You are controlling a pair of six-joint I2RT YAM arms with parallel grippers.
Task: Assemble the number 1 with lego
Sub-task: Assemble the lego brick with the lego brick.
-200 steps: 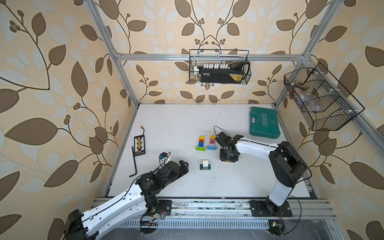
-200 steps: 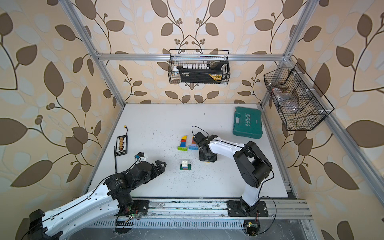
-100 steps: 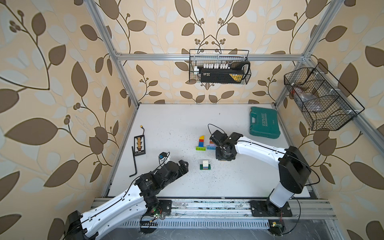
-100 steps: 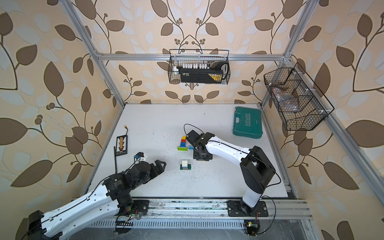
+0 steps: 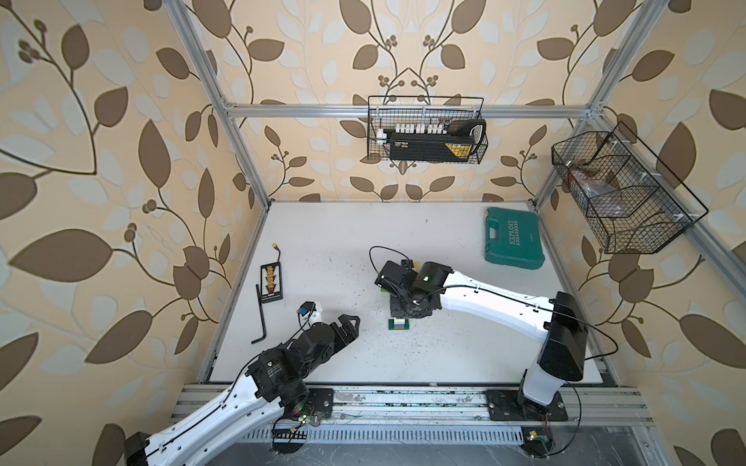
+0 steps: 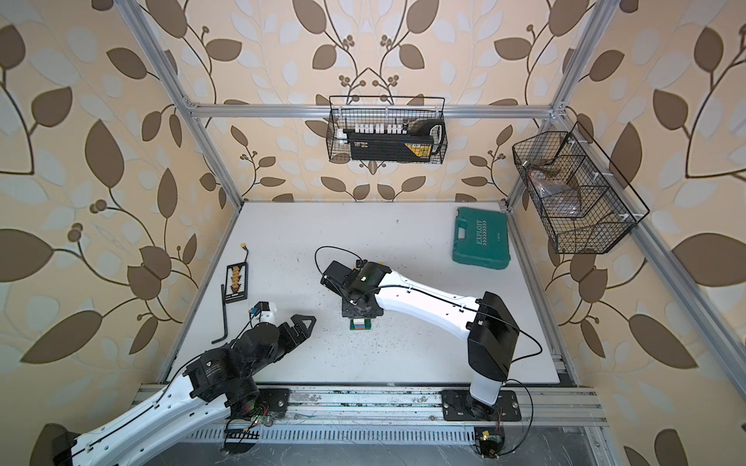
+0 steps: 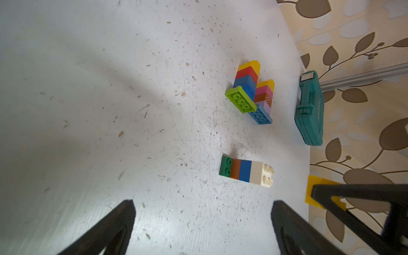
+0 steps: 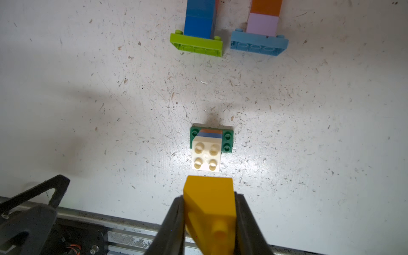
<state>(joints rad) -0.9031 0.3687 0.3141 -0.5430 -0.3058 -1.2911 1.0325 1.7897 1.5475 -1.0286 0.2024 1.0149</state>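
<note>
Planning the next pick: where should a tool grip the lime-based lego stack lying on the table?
Probably from above, closing across the smooth parallel sides of the blue brick: the stack lies flat, and the wider lime plate juts out at its end.

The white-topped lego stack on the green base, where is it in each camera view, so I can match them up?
Top view: white-topped stack at mid-table, showing just below the right arm's wrist.
Top view: same spot.
Left wrist: nearer the camera than the lime-based stack.
Right wrist: mid-picture, between the held yellow brick and the lime-based stack.
Shared landmark: teal tool case, missing only from the right wrist view.
</note>
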